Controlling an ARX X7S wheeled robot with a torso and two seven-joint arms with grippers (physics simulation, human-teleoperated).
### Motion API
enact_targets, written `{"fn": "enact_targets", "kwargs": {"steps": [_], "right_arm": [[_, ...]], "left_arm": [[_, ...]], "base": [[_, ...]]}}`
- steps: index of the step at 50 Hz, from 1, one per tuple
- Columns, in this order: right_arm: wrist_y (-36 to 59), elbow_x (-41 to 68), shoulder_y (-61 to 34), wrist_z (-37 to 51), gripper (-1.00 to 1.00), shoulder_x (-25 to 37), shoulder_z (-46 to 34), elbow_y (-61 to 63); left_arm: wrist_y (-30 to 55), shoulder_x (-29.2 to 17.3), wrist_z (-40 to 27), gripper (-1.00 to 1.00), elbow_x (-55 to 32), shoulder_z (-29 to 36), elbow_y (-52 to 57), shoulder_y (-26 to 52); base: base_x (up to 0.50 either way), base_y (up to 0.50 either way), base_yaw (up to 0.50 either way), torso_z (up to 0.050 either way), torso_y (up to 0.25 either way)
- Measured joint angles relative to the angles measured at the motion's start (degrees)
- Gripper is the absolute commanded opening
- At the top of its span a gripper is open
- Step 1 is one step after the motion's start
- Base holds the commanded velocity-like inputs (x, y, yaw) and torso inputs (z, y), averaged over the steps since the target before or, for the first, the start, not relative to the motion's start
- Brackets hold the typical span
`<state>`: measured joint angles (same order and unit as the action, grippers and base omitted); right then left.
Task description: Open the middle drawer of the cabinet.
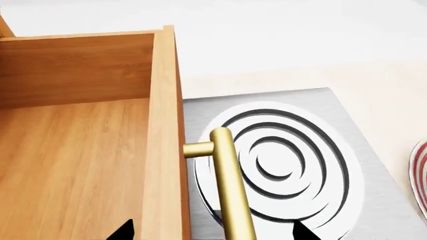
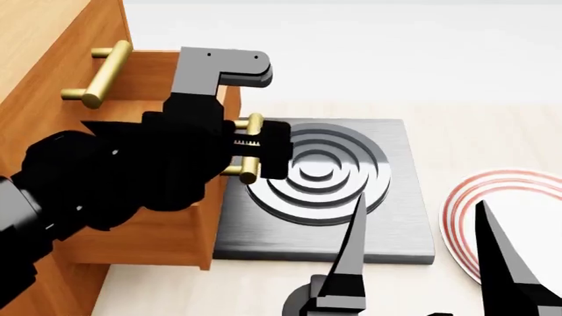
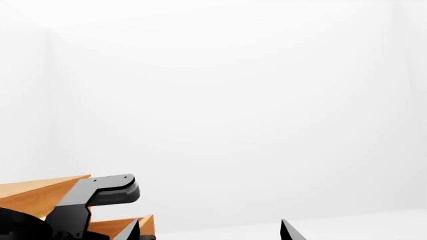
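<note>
The orange-brown cabinet (image 2: 52, 72) stands at the left. Its middle drawer (image 1: 73, 160) is pulled out, and the left wrist view looks down into its empty inside. My left gripper (image 2: 255, 148) (image 1: 212, 232) is at that drawer's brass bar handle (image 1: 230, 190) (image 2: 252, 150). Its black fingertips (image 1: 301, 232) stand wide apart, with the handle and the drawer front between them and a gap on both sides. My right gripper (image 2: 420, 201) (image 3: 210, 230) hangs open and empty at the front right, apart from the cabinet.
The upper drawer's brass handle (image 2: 101, 72) juts out above my left arm. A grey stove plate (image 2: 399, 224) (image 1: 333, 115) with raised rings lies under the drawer's handle. A red-striped white plate (image 2: 518, 224) (image 1: 420, 175) lies to the right.
</note>
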<state>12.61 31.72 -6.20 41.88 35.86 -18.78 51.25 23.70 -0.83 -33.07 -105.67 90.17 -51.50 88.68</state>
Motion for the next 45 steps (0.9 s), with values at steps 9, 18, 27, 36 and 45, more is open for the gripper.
{"fn": "enact_targets", "kwargs": {"steps": [9,18,27,36,45], "right_arm": [[-0.23,0.24,0.15,0.13,1.0,0.19,0.2,-0.01],[-0.49,0.4,0.27,0.18,1.0,0.35,0.37,-0.14],[-0.76,0.61,0.4,0.28,1.0,0.54,0.6,-0.17],[-0.91,0.62,0.46,0.38,1.0,0.64,0.6,-0.08],[-0.95,0.54,0.36,0.43,1.0,0.65,0.4,-0.08]], "left_arm": [[-0.35,-0.05,2.07,1.0,-0.98,-0.01,1.35,-0.06],[-0.06,-0.44,2.71,1.0,-0.61,-0.19,2.21,-0.06],[0.07,-0.64,3.6,1.0,-0.81,0.4,3.89,0.18],[-0.24,-0.36,4.07,1.0,-2.28,0.54,7.31,0.15],[-0.61,-0.26,4.29,1.0,-3.04,0.43,9.67,0.0]], "base": [[0.0,0.0,0.0,0.0,0.0],[0.0,0.0,0.0,-0.001,0.0],[0.0,0.0,0.0,-0.001,0.0],[0.0,0.0,0.0,0.0,0.0],[0.0,0.0,0.0,-0.001,0.0]]}}
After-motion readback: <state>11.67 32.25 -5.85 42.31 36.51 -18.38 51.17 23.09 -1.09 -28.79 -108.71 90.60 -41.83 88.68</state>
